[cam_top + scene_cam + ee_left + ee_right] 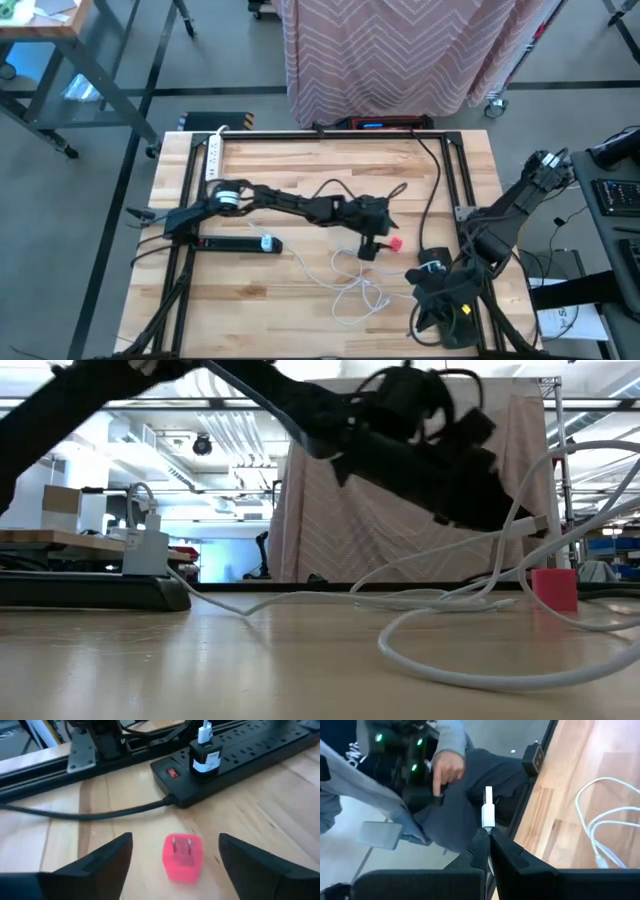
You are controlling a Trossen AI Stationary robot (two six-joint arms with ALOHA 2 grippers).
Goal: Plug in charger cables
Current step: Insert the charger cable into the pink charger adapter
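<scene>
Two chargers are in, at least one more to go.
Black power strip (pixel 240 750) already has a plug block (pixel 206 756) seated; left gripper (pixel 172 857) hangs wide open around the red-pink plug block (pixel 182 857) lying prongs-up mid-table, not gripped yet, while right gripper (pixel 487 845) at the table's right edge pinches a white cable connector (pixel 488 810).

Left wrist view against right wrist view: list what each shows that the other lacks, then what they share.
Only the left wrist view shows the red-pink plug block lying prongs-up between the open left claw fingers, and the black power strip with a charger already plugged in. Only the right wrist view shows the right claw shut on a white cable connector, a person's hand beyond the table edge, and loose white cable loops. Both show the wooden tabletop.
</scene>
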